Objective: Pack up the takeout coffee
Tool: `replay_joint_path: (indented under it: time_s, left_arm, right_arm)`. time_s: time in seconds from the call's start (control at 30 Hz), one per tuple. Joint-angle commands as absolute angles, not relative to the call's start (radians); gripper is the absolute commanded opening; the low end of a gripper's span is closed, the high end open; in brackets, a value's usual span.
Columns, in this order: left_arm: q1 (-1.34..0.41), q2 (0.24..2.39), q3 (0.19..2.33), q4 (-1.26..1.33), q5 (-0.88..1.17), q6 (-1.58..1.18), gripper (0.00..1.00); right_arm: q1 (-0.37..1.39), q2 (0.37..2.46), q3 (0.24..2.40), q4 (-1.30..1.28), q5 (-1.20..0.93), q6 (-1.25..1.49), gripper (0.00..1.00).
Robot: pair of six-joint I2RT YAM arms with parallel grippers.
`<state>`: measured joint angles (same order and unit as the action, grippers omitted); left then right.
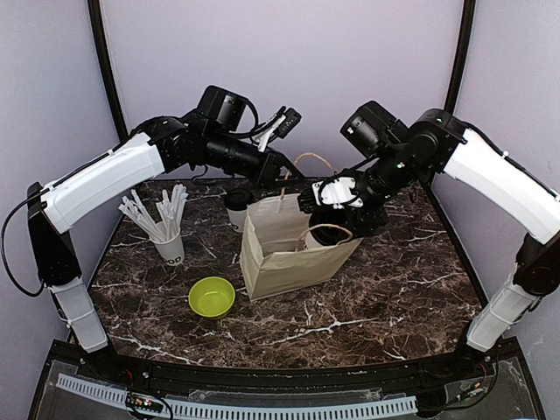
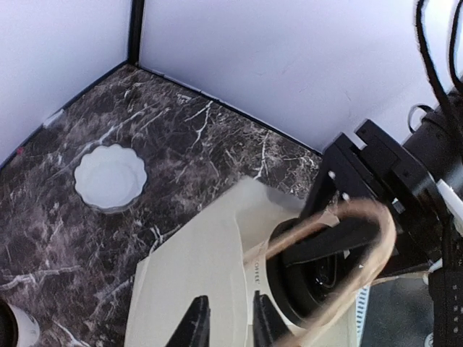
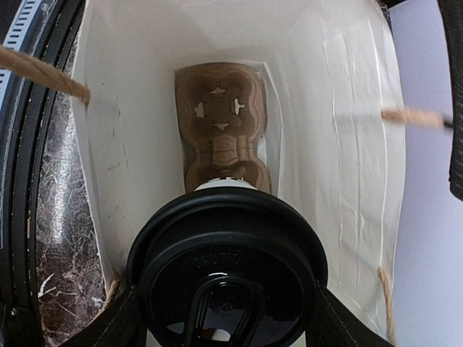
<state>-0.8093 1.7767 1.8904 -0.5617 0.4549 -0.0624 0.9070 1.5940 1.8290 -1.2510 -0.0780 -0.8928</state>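
Your right gripper (image 3: pixel 228 327) is clasped on the takeout coffee cup (image 3: pixel 228 260) just under its black lid (image 3: pixel 282 238). It holds the cup tilted inside the mouth of the paper bag (image 1: pixel 280 258), above the cardboard cup carrier (image 3: pixel 221 123) that lies on the bag's floor. The second coffee cup (image 1: pixel 236 210) stands on the desk (image 1: pixel 394 289), just behind the bag's left corner. Your left gripper (image 2: pixel 228 302) sits at the bag's rim with its fingers a narrow way apart. You cannot tell from these views whether it pinches the paper.

Treat the cup as a thin paper wall that dents under a hard squeeze, and probably heavy with liquid (nothing shows how full it is). The lid is likely only pressed on, so it could pop or leak if the cup tips further. The wall beneath the lid's rim, where you hold now, looks the soundest place to grip. Bring the cup level.

The bag is soft, and its walls stand close on either side of your right fingers. A twine handle (image 2: pixel 376 238) loops right beside them (an easy thing to snag). A straight vertical line looks like the cleanest path in and out. The carrier's near well is partly hidden under the cup, so judge the seat carefully.

Outside the bag, the straw cup (image 1: pixel 171 247) and lime-green bowl (image 1: pixel 211 297) sit near its left side. The white scalloped dish (image 2: pixel 110 177) is well apart.
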Motion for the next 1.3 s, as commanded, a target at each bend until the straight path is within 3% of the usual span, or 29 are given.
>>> replay_joint_path:
  time_s: [0.0,0.27,0.43,0.73,1.27]
  left_arm:
    - [-0.809,1.697,1.863,-0.631,0.386,-0.04,0.35]
    - [-0.84,1.55,1.832,-0.623,0.345,0.055,0.72]
    - [-0.838,1.463,1.733,-0.528,0.224,0.097,0.83]
    - [-0.742,1.535,1.593,-0.413,0.087,0.095,0.81]
    - [-0.69,1.71,1.516,-0.335,0.27,0.108,0.79]
  right_arm:
    - [0.961,1.605,1.839,-1.307,-0.061,-0.909,0.56]
    - [1.07,1.614,1.877,-1.372,-0.093,-0.89,0.56]
    - [1.152,1.639,1.886,-1.376,-0.102,-0.864,0.55]
    - [1.187,1.63,1.753,-1.266,0.076,-0.799,0.52]
    - [1.217,1.455,1.434,-0.946,0.316,-0.86,0.53]
